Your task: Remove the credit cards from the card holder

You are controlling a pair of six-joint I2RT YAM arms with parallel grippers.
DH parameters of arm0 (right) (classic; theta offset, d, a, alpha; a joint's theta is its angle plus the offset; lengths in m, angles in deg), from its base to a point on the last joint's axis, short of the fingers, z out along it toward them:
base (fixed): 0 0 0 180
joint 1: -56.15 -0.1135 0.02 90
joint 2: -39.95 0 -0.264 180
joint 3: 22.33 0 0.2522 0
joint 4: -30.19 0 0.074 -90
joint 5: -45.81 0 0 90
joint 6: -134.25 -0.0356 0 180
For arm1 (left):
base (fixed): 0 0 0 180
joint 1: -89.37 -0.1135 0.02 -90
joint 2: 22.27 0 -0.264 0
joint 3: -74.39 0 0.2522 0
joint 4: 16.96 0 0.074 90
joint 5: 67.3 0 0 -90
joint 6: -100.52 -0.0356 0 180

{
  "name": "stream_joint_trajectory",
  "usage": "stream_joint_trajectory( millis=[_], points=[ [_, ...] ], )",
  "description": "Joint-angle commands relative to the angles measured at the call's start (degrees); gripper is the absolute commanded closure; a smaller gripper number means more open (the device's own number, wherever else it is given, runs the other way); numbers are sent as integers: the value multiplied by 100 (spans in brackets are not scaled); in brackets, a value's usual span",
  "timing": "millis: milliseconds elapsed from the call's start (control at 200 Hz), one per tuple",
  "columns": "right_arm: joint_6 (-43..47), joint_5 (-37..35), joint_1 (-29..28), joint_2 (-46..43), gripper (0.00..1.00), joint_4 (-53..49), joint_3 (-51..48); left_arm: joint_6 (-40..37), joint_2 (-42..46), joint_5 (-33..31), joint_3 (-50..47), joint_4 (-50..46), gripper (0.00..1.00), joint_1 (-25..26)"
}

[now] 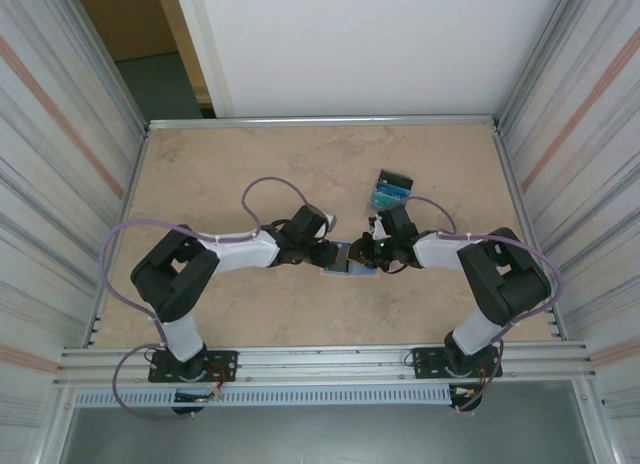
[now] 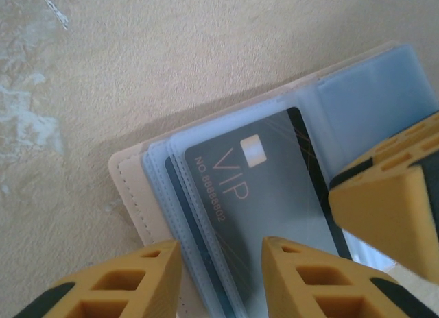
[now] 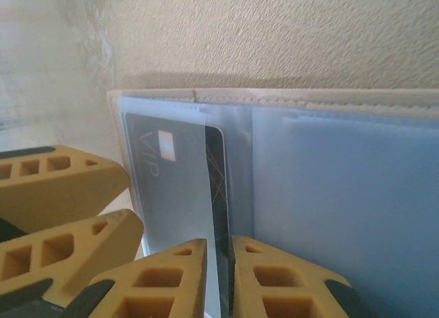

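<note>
The card holder (image 1: 341, 263) lies open and flat on the counter (image 1: 250, 164), about midway between left and right and somewhat nearer the near edge. Both arms reach in and meet over it. A clear tray (image 1: 390, 191) of teal and blue cards sits a little farther back and to the right, apart from the holder.

In the left wrist view, the holder's tan stitched cover (image 2: 127, 194) shows at the left, with several frosted pale blue sleeves fanned over it. A dark navy VIP credit card (image 2: 260, 188) with a small chip lies in the top sleeve. The left end effector (image 1: 326, 252) is set moderately wide. Its two yellow fingers (image 2: 130, 284) straddle the near edge of the sleeves (image 2: 223, 280), and I cannot tell whether either one presses on them. A finger (image 2: 387, 208) of the other arm comes in from the right, over the holder's right panel.

In the right wrist view, the VIP credit card (image 3: 171, 188) is mostly under its frosted sleeve, with a dark strip along its right edge uncovered. The right end effector (image 1: 363, 254) is narrowed to a thin slot (image 3: 219, 277) and has not yet pinched that bare edge between its fingers. The holder's pale blue right panel (image 3: 343, 194) lies flat just beside them. The left arm's fingers (image 3: 62, 188) sit at the holder's left side.
</note>
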Motion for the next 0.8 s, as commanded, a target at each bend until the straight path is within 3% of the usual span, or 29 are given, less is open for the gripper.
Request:
stream_joint_trajectory(
  millis=[0, 456, 797],
  points=[
    [-157, 170, 72, 127, 85, 208, -52, -180, -101, -254, 222, -344, 65, 72],
    [-325, 282, 140, 323, 85, 268, -102, -253, -278, -408, 443, -896, 72, 123],
    [-633, 837, 202, 432, 90, 1154, -270, -265, -357, -308, 518, -954, 75, 125]
  ],
)
